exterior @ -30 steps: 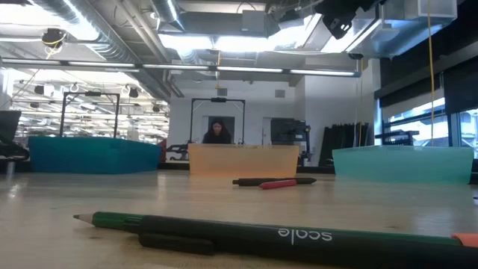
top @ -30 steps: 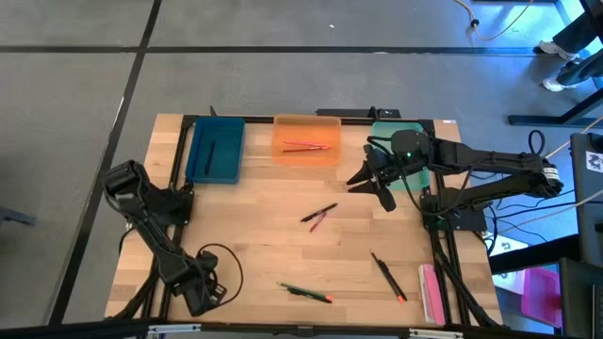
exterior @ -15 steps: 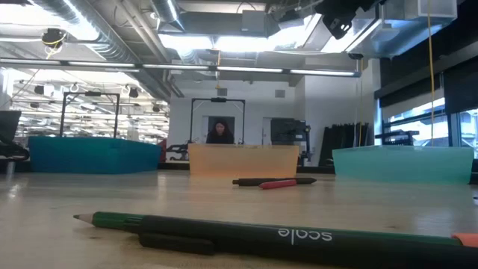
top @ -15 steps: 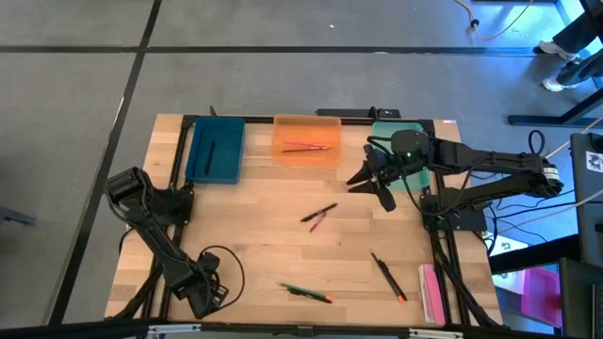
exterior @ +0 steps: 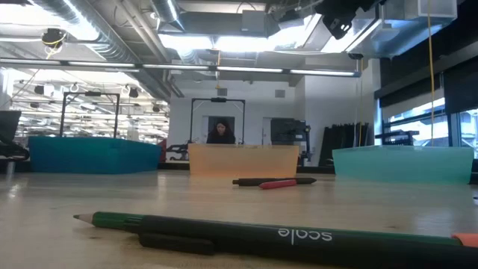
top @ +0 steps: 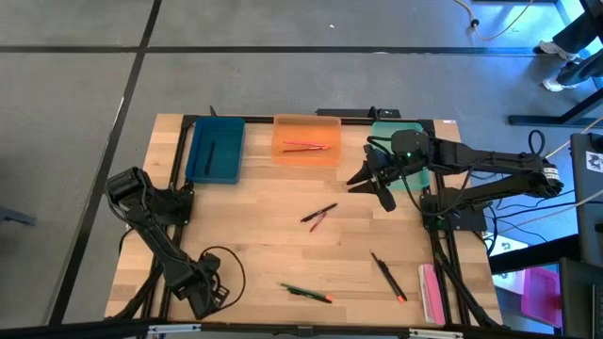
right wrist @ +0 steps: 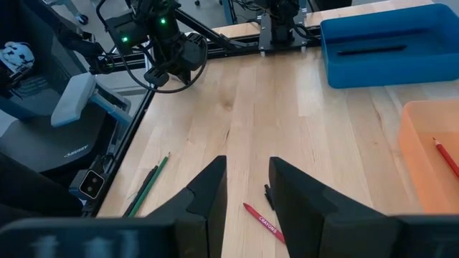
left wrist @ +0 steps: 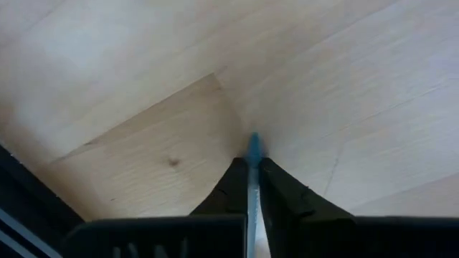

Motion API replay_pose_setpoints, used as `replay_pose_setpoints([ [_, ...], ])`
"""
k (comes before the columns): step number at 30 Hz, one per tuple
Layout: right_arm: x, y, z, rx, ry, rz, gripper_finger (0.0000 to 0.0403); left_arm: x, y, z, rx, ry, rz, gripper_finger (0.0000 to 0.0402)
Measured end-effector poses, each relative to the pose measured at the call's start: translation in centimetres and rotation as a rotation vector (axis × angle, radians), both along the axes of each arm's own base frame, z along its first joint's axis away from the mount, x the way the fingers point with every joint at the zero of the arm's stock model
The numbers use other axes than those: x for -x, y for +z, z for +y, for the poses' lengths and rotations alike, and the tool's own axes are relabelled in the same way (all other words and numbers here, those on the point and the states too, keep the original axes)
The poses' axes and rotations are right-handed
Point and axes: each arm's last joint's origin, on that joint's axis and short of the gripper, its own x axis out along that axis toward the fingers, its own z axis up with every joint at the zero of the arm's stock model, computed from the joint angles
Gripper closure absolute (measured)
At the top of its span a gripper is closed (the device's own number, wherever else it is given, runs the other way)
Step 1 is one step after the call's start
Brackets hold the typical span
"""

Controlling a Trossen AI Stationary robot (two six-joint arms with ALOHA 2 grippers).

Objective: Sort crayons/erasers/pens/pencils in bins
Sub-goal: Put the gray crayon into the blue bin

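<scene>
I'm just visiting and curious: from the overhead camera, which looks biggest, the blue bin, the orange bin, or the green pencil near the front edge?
1. Blue bin and orange bin: they look about alike, so I won't rank one over the other.
2. Green pencil: clearly the smallest, far thinner than either bin.

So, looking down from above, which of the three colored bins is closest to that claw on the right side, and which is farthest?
From the right gripper, in the high view:
1. Mint green bin: nearest, at the table's right far corner, partly under the arm.
2. Orange bin: next, in the middle of the far edge.
3. Teal-blue bin: farthest, at the far left.
</scene>
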Motion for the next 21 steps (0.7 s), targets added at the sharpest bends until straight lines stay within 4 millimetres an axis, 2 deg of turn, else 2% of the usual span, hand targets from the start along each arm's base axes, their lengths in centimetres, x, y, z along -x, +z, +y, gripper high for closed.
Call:
replay_pose_setpoints([
  [13, 0.0, 0.0, 0.0, 0.000, 0.000, 0.000, 0.0292, -1.1, 0.6, 0.9, 0.019, 0.011, -0.036, 0.0400],
  [21, 0.0, 0.0, 0.0, 0.004, 0.001, -0.001, 0.0292, -2.5, 2.7, 2.6, -0.056, 0.032, -0.248, 0.0401],
])
